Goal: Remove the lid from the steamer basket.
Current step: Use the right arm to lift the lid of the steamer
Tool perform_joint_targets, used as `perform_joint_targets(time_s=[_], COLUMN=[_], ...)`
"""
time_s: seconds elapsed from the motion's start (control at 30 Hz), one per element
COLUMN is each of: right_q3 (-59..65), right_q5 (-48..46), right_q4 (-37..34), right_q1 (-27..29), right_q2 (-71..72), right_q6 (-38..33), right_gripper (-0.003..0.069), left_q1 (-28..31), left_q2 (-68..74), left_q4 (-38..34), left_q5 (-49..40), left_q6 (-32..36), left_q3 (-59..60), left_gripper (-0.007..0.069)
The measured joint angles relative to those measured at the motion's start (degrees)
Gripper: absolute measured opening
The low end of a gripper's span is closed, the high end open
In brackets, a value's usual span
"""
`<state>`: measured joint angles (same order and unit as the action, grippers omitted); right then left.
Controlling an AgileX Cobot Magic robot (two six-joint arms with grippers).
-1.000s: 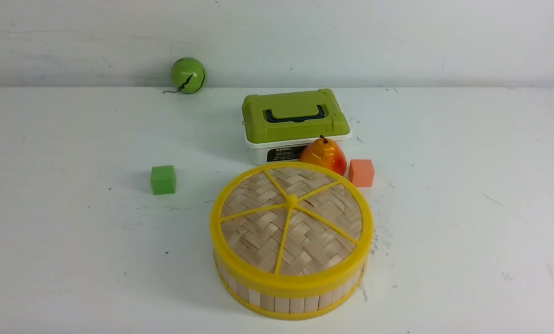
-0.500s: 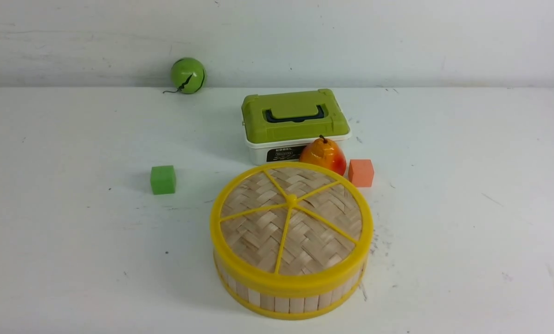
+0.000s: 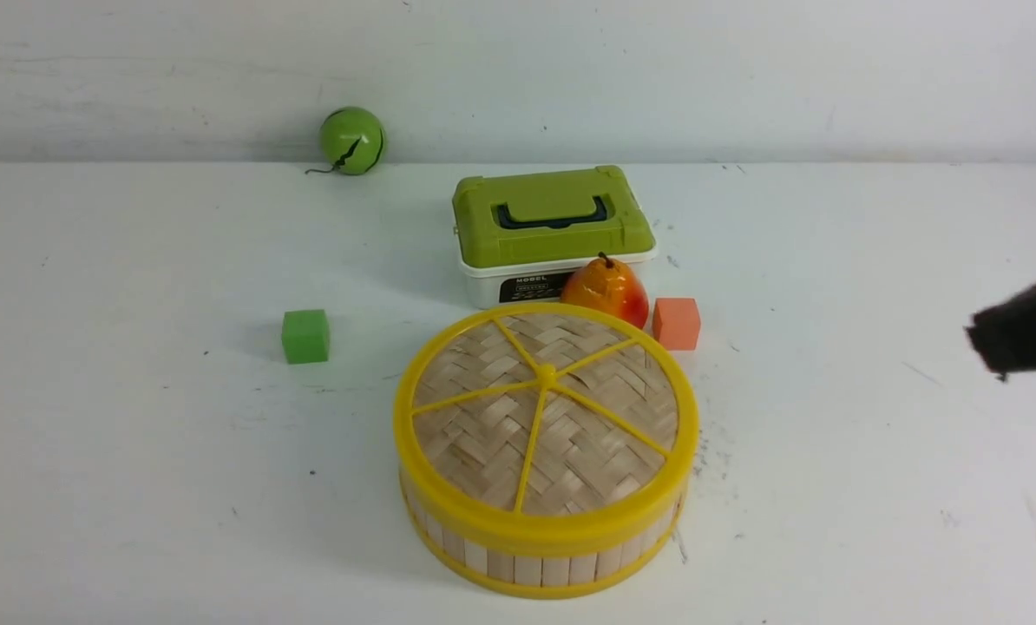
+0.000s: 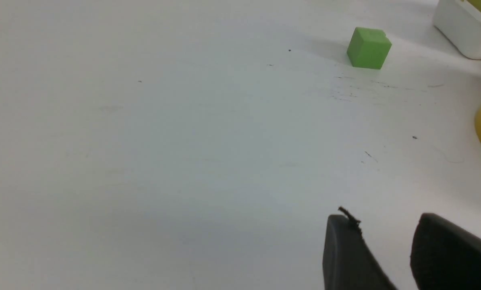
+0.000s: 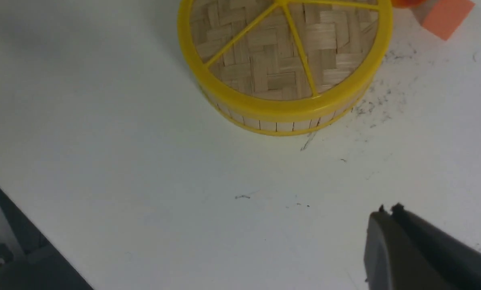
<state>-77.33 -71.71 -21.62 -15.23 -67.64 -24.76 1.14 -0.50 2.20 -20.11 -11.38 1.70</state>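
Right gripper (image 3: 1018, 337), mine: closed, empty, newly in view at right, well apart from 1 lid (image 3: 570, 434) seated on steamer basket (image 3: 537, 569); I judge approach starting.

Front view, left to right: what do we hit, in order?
green cube → green ball → steamer basket with its lid on → pear → orange cube → right claw at the picture's edge. Left out: green box, straight behind the basket.
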Motion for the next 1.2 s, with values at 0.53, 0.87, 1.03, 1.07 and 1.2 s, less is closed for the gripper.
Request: perform_joint_targets(time_s=[0.53, 0.87, 1.03, 1.07, 1.2], right_q3=[-30.1, -38.3, -38.5, -38.6, -38.8], right_q5=[0.3, 0.6, 0.6, 0.7, 1.2], right_q4=[13.4, 18.1, 19.5, 19.5, 19.2], right_q1=[-18.4, -21.2, -21.2, -21.2, -21.3], right_q2=[-40.9, -53.0, -54.9, -55.2, -55.8], right_q6=[12.1, 17.8, 19.4, 19.4, 19.5], right_gripper=[0.0337, 0.0439, 0.0387, 0.0373, 0.0288], left_q1=[0.0, 0.0, 0.0, 0.0, 0.0], left_q2=[0.0, 0.0, 0.0, 0.0, 0.0], left_q4=[0.0, 0.0, 0.0, 0.0, 0.0], left_q5=[0.0, 0.0, 0.0, 0.0, 0.0], left_q6=[0.0, 0.0, 0.0, 0.0, 0.0], left_q3=[0.0, 0.0, 0.0, 0.0, 0.0], left_gripper=[0.0239, 0.0239, 0.0239, 0.0239, 0.0239])
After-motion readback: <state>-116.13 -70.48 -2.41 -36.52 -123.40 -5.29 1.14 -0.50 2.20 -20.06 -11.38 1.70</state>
